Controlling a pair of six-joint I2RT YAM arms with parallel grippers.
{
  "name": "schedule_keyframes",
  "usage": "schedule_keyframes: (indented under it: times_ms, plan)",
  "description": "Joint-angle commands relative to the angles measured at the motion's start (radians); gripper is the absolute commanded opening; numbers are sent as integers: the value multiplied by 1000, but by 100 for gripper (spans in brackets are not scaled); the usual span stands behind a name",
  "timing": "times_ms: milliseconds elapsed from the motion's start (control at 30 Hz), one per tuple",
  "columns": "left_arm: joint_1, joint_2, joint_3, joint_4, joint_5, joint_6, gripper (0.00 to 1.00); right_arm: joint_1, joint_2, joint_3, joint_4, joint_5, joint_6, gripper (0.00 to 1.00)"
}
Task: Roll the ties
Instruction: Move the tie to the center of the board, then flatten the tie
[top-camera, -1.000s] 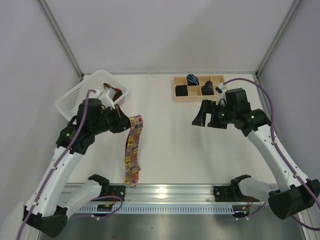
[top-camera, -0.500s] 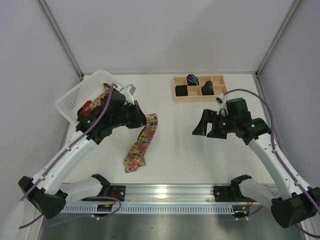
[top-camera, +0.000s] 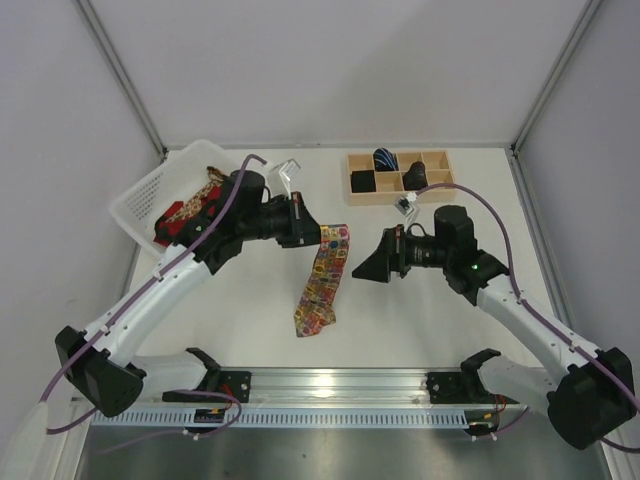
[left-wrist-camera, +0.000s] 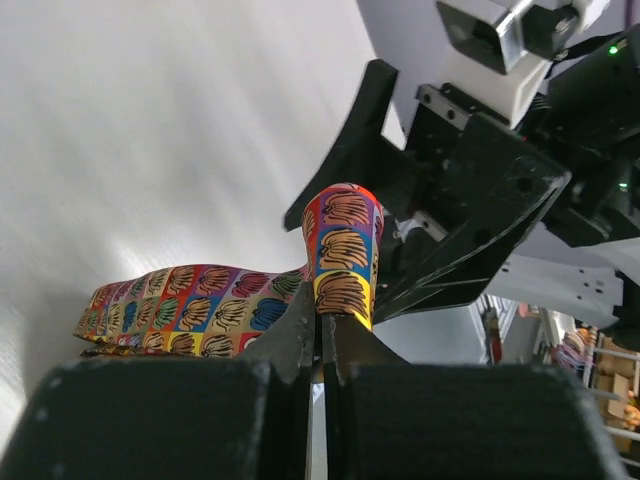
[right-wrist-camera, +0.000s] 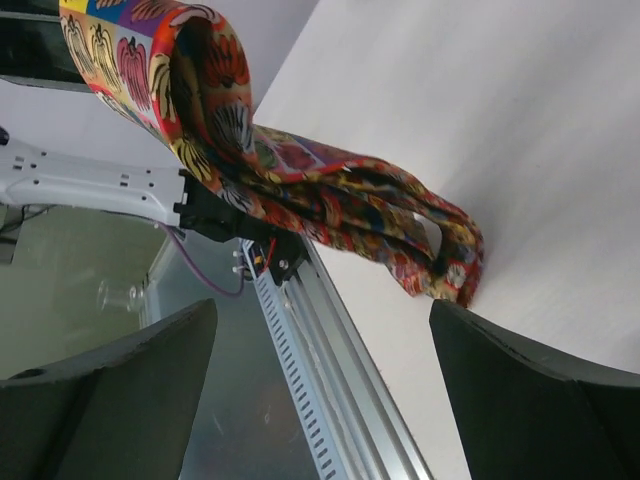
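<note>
Both my arms have closed on the middle of the table over the last second. My left gripper (top-camera: 305, 232) has carried the multicoloured tie (top-camera: 322, 280) away from the basket and rightward, and my right gripper (top-camera: 375, 265) has swung left to meet it. Nearest me, just beyond the metal rail (top-camera: 330, 380), the tie's lower end lies bunched on the white table (top-camera: 450, 310). From there it rises to my left gripper, clamped on the upper end, with a short loop standing above the fingers. My right gripper hangs just beside it, spread wide and holding nothing. To do this step well, I judge I should lay the tie flat and straight first, with the right gripper pinning one end, so the roll starts tight. Farther back, the white basket (top-camera: 140, 200) holds more ties (top-camera: 185, 212), and the wooden tray (top-camera: 400, 192) holds rolled ones.
</note>
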Motion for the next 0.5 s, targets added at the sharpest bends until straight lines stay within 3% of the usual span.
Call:
schedule_keyframes:
  times_ms: [0, 200, 400, 467]
  plan:
    - [-7, -61, -22, 103, 93, -74, 1, 83, 46, 25, 217, -8, 25, 95]
    - [-6, -93, -68, 140, 105, -122, 0, 172, 138, 65, 282, 50, 35, 82]
    - [-7, -105, -72, 129, 95, -125, 0, 209, 115, 57, 291, 64, 56, 78]
    - [-7, -113, -81, 143, 92, -140, 0, 220, 120, 46, 317, 57, 79, 71]
